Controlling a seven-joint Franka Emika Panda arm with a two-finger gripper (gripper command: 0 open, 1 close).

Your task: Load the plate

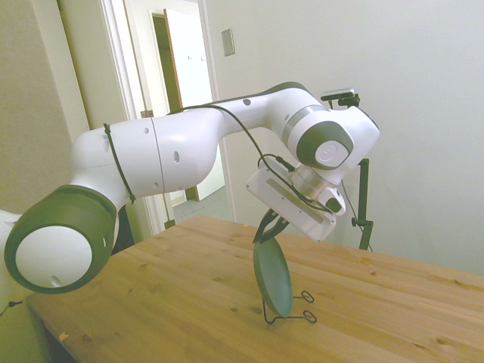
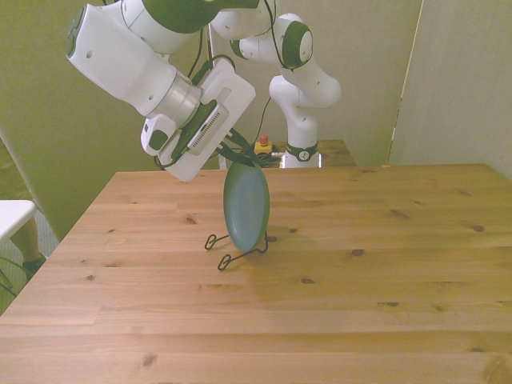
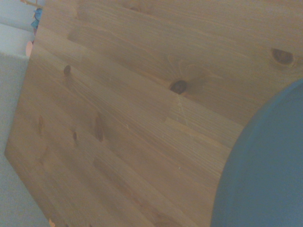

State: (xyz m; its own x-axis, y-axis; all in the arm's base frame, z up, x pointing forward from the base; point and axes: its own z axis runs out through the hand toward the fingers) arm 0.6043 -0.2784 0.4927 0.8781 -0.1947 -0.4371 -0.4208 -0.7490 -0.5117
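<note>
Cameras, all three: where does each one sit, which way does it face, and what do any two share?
Side view: off one side of the table, looking across it; the white arm enters from the picture's left, its gripper at the top rim of the upright plate in the wire stand.
Front view: across the table, facing the robot's base; arm, plate.
Wrist view: on the wrist, close over the table; no robot parts.
All three share the plate.
</note>
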